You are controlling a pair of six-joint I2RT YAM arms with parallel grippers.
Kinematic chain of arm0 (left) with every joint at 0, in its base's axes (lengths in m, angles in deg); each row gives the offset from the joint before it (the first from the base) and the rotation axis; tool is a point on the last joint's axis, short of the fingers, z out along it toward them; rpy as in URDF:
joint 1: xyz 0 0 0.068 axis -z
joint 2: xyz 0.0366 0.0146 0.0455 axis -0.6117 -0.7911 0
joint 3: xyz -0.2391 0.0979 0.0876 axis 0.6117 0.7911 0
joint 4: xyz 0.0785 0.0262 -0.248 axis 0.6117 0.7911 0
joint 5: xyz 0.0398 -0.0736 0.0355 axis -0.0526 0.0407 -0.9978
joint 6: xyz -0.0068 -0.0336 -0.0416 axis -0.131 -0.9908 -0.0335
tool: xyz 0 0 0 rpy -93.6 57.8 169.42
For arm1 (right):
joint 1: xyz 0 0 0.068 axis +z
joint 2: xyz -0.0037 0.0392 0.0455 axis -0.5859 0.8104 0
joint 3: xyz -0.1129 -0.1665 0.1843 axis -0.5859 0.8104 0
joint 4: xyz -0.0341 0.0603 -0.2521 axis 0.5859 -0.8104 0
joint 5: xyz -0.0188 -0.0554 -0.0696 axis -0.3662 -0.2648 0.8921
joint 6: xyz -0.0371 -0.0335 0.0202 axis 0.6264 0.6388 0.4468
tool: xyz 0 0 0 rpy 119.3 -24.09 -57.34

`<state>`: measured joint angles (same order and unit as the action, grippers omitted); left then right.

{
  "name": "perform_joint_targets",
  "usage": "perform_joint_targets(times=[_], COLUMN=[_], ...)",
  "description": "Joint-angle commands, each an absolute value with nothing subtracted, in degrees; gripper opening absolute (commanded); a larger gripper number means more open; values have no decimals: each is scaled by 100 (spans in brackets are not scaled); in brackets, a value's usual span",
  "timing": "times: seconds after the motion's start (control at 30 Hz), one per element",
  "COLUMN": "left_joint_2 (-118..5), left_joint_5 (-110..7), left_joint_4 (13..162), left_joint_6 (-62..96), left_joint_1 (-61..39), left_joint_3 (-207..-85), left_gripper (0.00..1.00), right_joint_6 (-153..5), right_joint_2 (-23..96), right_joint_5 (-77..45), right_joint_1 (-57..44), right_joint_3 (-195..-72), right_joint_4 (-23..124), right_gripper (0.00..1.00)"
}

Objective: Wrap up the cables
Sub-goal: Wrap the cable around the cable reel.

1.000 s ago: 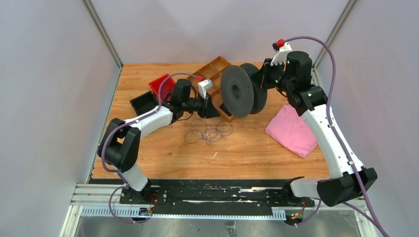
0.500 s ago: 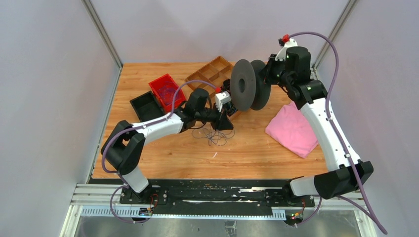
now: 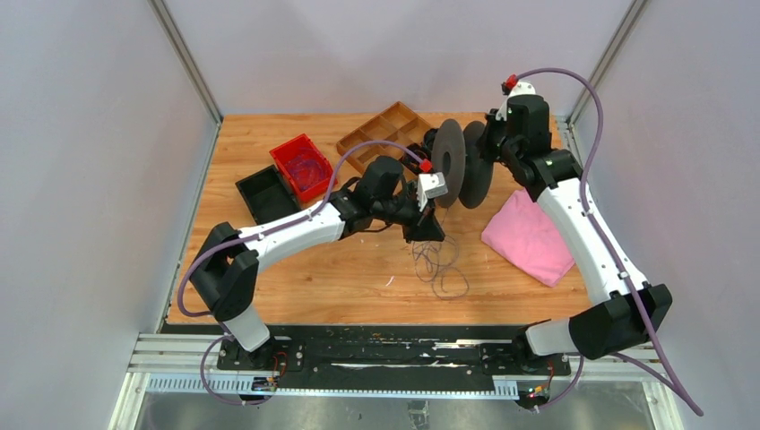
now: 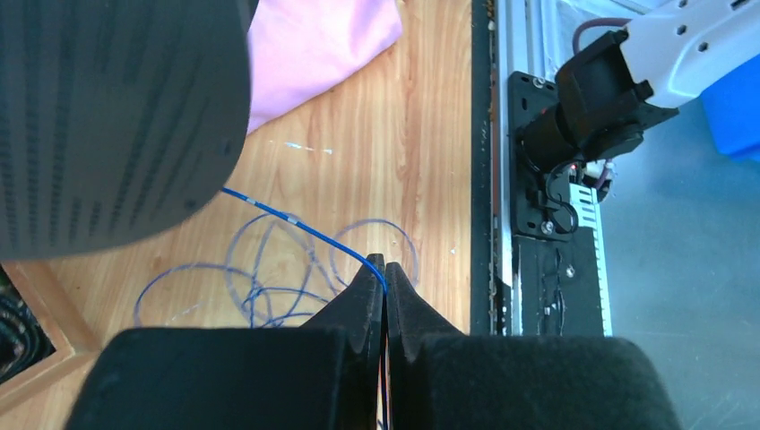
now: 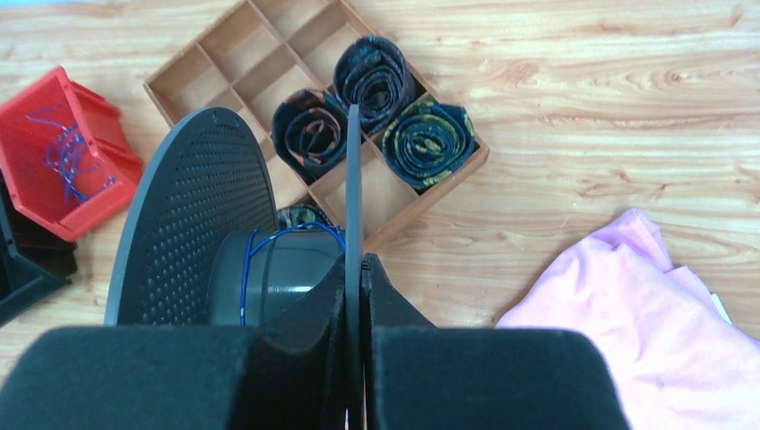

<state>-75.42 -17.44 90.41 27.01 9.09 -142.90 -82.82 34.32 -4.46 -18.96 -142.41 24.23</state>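
One strand of the cables is pinched in the left tool, which is closed on it. The rest is spread in loose loops on the surface. The spool, with turns on its hub, is clamped by one flange in the right tool.

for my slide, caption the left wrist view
Left gripper pinches a blue cable running toward the spool above the wooden table
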Motion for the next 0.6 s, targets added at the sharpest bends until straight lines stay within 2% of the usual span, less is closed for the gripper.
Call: perform_joint_targets(times=[0.0, 0.37, 0.57], left_joint_2=[-7557, -7795, -8009], left_joint_5=[-1428, -1046, -933], left_joint_4=[9857, 9574, 9916], left_joint_6=[3121, 2010, 1945], left_joint_1=[1171, 1212, 1195], left_joint_3=[-14782, -15824, -16356], left_gripper=[2, 6, 7], right_joint_6=[-8046, -7527, -7263], right_joint_2=[3189, 2823, 2760], right_joint_5=[48, 183, 98], right_joint_1=[-1747, -1457, -1374], right_joint_3=[-13979, -12961, -12773], right_joint_4=[3118, 3834, 3954], right_gripper=[1, 1, 1])
